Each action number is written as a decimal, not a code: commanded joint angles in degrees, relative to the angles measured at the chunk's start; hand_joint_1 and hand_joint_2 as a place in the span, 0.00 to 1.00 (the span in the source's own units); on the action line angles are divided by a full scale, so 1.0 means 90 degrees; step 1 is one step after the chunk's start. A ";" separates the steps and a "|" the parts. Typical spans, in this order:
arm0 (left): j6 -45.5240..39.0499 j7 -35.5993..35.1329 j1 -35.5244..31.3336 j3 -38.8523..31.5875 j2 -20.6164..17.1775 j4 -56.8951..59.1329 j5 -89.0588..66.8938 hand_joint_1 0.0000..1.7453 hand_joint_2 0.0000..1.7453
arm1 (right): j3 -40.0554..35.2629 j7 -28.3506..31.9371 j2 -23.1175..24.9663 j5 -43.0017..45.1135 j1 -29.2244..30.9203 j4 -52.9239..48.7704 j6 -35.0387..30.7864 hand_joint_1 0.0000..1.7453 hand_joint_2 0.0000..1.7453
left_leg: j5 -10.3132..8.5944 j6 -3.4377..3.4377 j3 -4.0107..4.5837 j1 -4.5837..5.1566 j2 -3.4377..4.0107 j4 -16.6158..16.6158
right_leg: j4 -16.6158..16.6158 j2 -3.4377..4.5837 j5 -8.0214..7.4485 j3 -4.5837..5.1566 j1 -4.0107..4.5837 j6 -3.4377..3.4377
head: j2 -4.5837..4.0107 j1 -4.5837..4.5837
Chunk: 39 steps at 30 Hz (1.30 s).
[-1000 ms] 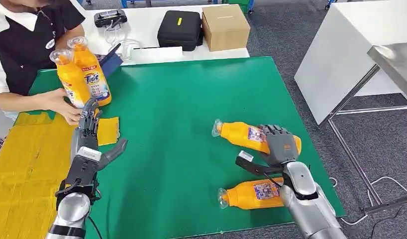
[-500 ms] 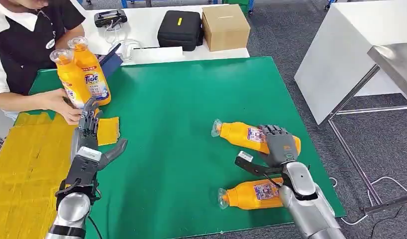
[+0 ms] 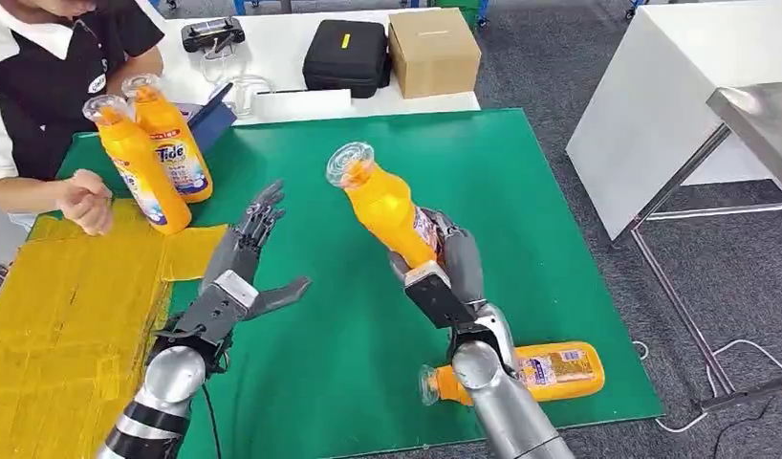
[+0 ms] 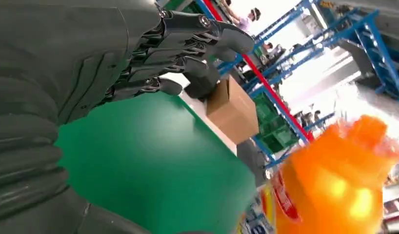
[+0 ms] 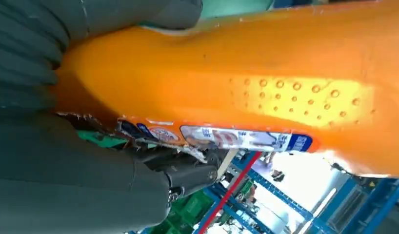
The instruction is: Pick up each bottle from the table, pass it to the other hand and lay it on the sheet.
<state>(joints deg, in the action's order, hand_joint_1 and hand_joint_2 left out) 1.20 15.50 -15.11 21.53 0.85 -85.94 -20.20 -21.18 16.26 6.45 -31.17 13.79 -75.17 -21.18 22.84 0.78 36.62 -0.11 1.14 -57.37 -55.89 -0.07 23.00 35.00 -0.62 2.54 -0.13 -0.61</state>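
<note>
Right hand holds an orange bottle up over the green counter; left hand waits open beside it.

The right hand (image 3: 445,263) grips the raised bottle (image 3: 382,206) around its lower body, the bottle tilted with its clear cap toward 11 o'clock, well above the counter (image 3: 521,172). The left hand (image 3: 239,253) is at 9 o'clock of that bottle, fingers spread and holding nothing, apart from it. A second bottle (image 3: 550,371) lies on its side on the counter at 5 o'clock of the right hand, partly behind the right forearm. The yellow sheet (image 3: 62,316) covers the counter's 8 o'clock corner. Two more bottles (image 3: 153,153) stand upright at the sheet's far edge, near a seated person's hand (image 3: 86,199).
</note>
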 commanded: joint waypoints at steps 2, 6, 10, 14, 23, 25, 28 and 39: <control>0.0004 -0.0029 -0.0315 0.0333 -0.0235 0.0454 0.0016 0.00 1.00 | -0.0252 0.0024 0.0007 0.0056 0.0239 0.0067 0.0006 1.00 1.00 | 0.0014 -0.0006 -0.0034 -0.0001 -0.0016 -0.0002 | 0.0000 -0.0008 0.0015 -0.0036 0.0000 -0.0010 | 0.0000 0.0002; 0.0006 -0.0007 -0.0316 0.0321 -0.0203 0.0404 0.0071 0.00 1.00 | -0.0221 0.0041 0.0010 0.0075 0.0250 0.0097 0.0068 0.99 1.00 | 0.0012 -0.0005 -0.0028 0.0000 -0.0010 -0.0002 | 0.0000 -0.0002 0.0010 -0.0027 -0.0001 -0.0009 | 0.0000 0.0000; 0.0016 -0.0003 -0.0330 0.0345 -0.0192 0.0420 0.0083 0.00 1.00 | -0.0217 0.0062 0.0009 0.0079 0.0270 0.0138 0.0135 0.97 1.00 | 0.0018 -0.0008 -0.0040 -0.0003 -0.0020 -0.0006 | -0.0004 -0.0008 0.0018 -0.0040 0.0002 -0.0012 | 0.0000 0.0000; 0.0032 0.0006 -0.0369 0.0373 -0.0170 0.0486 0.0108 0.00 1.00 | -0.0377 0.0097 0.0088 0.0059 0.0310 0.0382 0.0285 0.98 1.00 | 0.0021 -0.0005 -0.0046 -0.0003 -0.0013 -0.0005 | -0.0002 -0.0001 0.0018 -0.0044 0.0002 -0.0010 | 0.0000 0.0000; 0.0118 0.0023 -0.0539 0.0412 -0.0071 0.0683 0.0305 0.00 1.00 | -0.1216 0.0233 0.0282 -0.0146 0.0425 0.0830 0.0614 0.94 1.00 | 0.0019 -0.0008 -0.0043 -0.0006 -0.0010 -0.0003 | 0.0000 0.0001 0.0015 -0.0041 0.0005 -0.0012 | 0.0000 0.0000; 0.0242 0.0023 -0.0572 0.0437 -0.0054 0.0736 0.0466 0.00 1.00 | -0.1328 0.0244 0.0348 -0.0190 0.0472 0.0958 0.0560 0.95 1.00 | 0.0010 -0.0005 -0.0027 -0.0004 -0.0007 0.0000 | 0.0003 0.0001 0.0007 -0.0025 0.0004 -0.0008 | 0.0000 0.0000; 0.0389 0.0015 -0.0640 0.0478 -0.0047 0.0847 0.0730 0.00 1.00 | -0.1469 0.0314 0.0452 -0.0109 0.0542 0.1145 0.0468 0.95 1.00 | 0.0022 -0.0007 -0.0054 -0.0007 -0.0007 -0.0002 | 0.0002 0.0004 0.0016 -0.0050 0.0005 -0.0013 | 0.0000 0.0000; 0.0638 0.0083 -0.0688 0.0639 -0.0053 0.0849 0.1231 0.00 1.00 | -0.1649 0.0314 0.0551 -0.0006 0.0773 0.1586 0.0237 0.96 1.00 | 0.0012 -0.0004 -0.0034 -0.0003 -0.0015 0.0000 | 0.0002 -0.0008 0.0011 -0.0034 0.0002 -0.0008 | 0.0000 0.0000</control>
<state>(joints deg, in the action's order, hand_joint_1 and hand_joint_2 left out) 5.77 15.80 -18.53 24.39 0.48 -81.98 -10.71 -33.29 18.93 11.26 -32.26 16.52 -68.26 -18.21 22.84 0.80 36.63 -0.09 1.12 -57.38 -55.89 -0.09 22.99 35.01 -0.64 2.55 -0.13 -0.61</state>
